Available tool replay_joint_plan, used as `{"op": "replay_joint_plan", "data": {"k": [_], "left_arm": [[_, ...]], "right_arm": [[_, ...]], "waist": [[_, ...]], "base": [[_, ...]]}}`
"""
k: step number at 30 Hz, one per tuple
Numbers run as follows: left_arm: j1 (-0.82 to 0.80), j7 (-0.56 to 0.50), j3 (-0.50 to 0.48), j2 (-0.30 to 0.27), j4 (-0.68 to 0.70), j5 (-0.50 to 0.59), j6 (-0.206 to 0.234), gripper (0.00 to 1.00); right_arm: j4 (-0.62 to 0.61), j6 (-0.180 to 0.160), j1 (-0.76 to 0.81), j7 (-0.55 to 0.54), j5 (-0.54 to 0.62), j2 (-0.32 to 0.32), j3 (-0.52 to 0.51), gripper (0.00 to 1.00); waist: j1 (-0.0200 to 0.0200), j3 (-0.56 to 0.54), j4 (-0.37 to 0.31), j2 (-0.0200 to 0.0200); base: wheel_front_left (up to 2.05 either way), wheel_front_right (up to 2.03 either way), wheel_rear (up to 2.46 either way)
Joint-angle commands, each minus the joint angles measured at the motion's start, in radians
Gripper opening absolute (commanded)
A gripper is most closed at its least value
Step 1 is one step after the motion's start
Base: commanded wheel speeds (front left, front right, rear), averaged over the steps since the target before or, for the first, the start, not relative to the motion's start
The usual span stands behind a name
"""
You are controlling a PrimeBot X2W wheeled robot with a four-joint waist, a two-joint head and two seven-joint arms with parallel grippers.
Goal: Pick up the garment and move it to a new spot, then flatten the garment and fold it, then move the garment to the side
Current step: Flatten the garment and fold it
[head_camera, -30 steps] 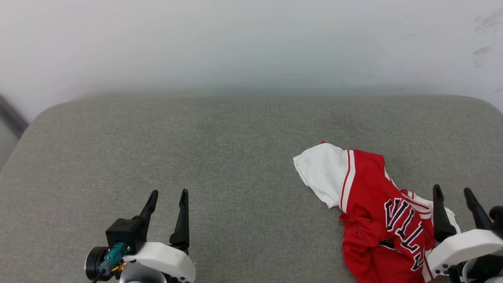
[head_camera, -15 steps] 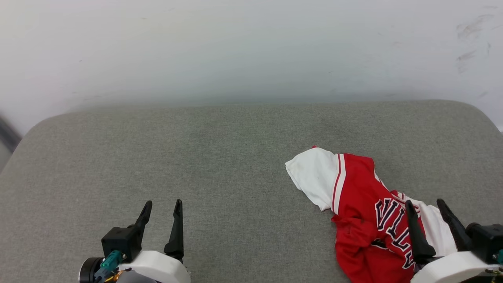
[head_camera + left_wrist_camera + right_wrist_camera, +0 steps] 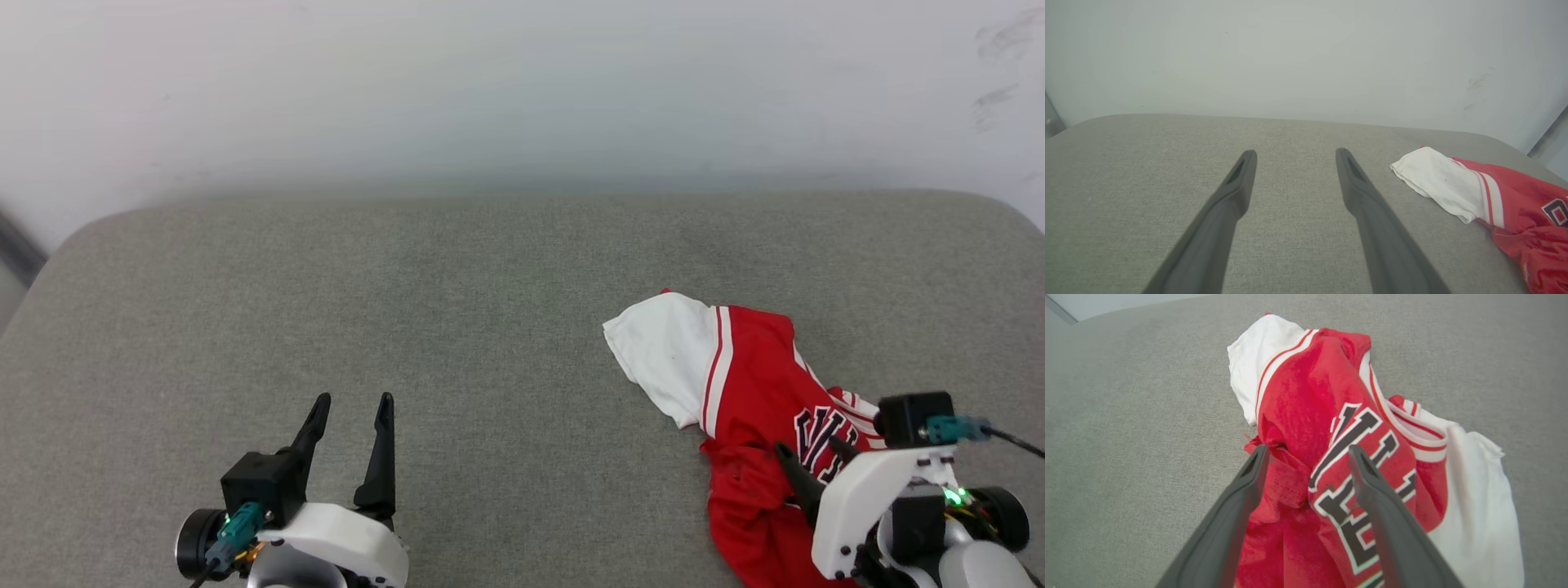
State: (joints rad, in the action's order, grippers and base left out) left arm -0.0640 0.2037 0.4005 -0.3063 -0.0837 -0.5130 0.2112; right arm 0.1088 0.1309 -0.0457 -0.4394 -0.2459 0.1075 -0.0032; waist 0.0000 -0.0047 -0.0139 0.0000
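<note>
The garment (image 3: 751,367) lies crumpled at the right of the grey padded surface (image 3: 457,327): red body, a white sleeve pointing left, dark letters outlined in white. In the right wrist view the garment (image 3: 1306,388) spreads beneath my right gripper (image 3: 1307,451), whose fingers stand open above the lettered chest and a red fold. In the head view my right gripper (image 3: 808,447) tips down over the garment's near part. My left gripper (image 3: 353,404) is open at the lower left, far from the cloth. The left wrist view shows my left gripper (image 3: 1295,154) over bare padding, the garment (image 3: 1494,196) off to its right.
A white wall (image 3: 522,98) rises behind the padded surface's far rounded edge. A dark strip (image 3: 16,245) shows at the far left. Bare grey padding stretches from my left gripper to the garment.
My right gripper has swung left and tipped downward over the garment's lettered part. The left arm has held still; the camera shifted slightly and came back.
</note>
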Motion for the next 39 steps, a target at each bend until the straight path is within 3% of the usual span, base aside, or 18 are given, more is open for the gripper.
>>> {"op": "replay_joint_plan", "data": {"k": [1, 6, 13, 14, 15, 24, 30, 31, 33, 39], "left_arm": [[-0.021, -0.001, 0.002, 0.002, 0.006, 0.009, -0.005, 1.0], [-0.06, 0.01, 0.009, 0.014, 0.004, 0.013, -0.014, 1.0], [-0.11, 0.029, 0.014, 0.033, -0.033, 0.011, -0.031, 1.0], [-0.109, 0.03, 0.013, 0.034, -0.038, 0.01, -0.032, 1.0], [-0.109, 0.032, 0.013, 0.035, -0.042, 0.009, -0.033, 1.0], [-0.088, 0.034, 0.013, 0.03, -0.057, 0.001, -0.029, 1.0], [-0.084, 0.03, 0.021, 0.03, -0.056, -0.003, -0.027, 1.0], [-0.082, 0.03, 0.022, 0.031, -0.056, -0.005, -0.027, 1.0], [-0.078, 0.03, 0.025, 0.034, -0.058, -0.009, -0.027, 1.0], [-0.061, 0.032, 0.023, 0.03, -0.064, -0.016, -0.02, 1.0]], "right_arm": [[0.022, 0.0, -0.042, -0.029, -0.013, 0.022, 0.023, 1.0], [0.136, 0.0, -0.176, -0.123, -0.047, 0.087, 0.11, 1.0], [0.412, 0.0, -0.29, -0.212, -0.107, 0.089, 0.204, 1.0], [0.434, 0.0, -0.293, -0.22, -0.119, 0.081, 0.219, 0.38], [0.446, 0.0, -0.297, -0.218, -0.129, 0.074, 0.234, 0.0], [0.305, 0.001, -0.358, -0.054, -0.208, 0.083, 0.43, 0.0], [0.21, 0.0, -0.278, -0.044, -0.273, 0.098, 0.631, 0.0], [0.214, 0.0, -0.267, -0.047, -0.282, 0.102, 0.649, 0.13], [0.226, 0.0, -0.254, -0.025, -0.281, 0.111, 0.668, 1.0], [0.2, 0.0, -0.219, 0.155, -0.272, 0.095, 0.642, 1.0]], "waist": [[0.0, 0.026, 0.017, 0.0], [0.0, 0.09, 0.051, 0.0], [0.0, 0.138, 0.072, 0.0], [0.0, 0.138, 0.071, 0.0], [0.0, 0.136, 0.069, 0.0], [0.0, 0.105, 0.045, 0.0], [0.0, 0.086, 0.043, 0.0], [0.0, 0.085, 0.043, 0.0], [0.0, 0.081, 0.044, 0.0], [0.0, 0.066, 0.039, 0.0]], "base": [[0.0, 0.0, 0.0], [0.0, 0.0, 0.0], [0.0, 0.0, 0.0], [0.0, 0.0, 0.0], [0.0, 0.0, 0.0], [0.0, 0.0, 0.0], [0.0, 0.0, 0.0], [0.0, 0.0, 0.0], [0.0, 0.0, 0.0], [0.0, 0.0, 0.0]]}}
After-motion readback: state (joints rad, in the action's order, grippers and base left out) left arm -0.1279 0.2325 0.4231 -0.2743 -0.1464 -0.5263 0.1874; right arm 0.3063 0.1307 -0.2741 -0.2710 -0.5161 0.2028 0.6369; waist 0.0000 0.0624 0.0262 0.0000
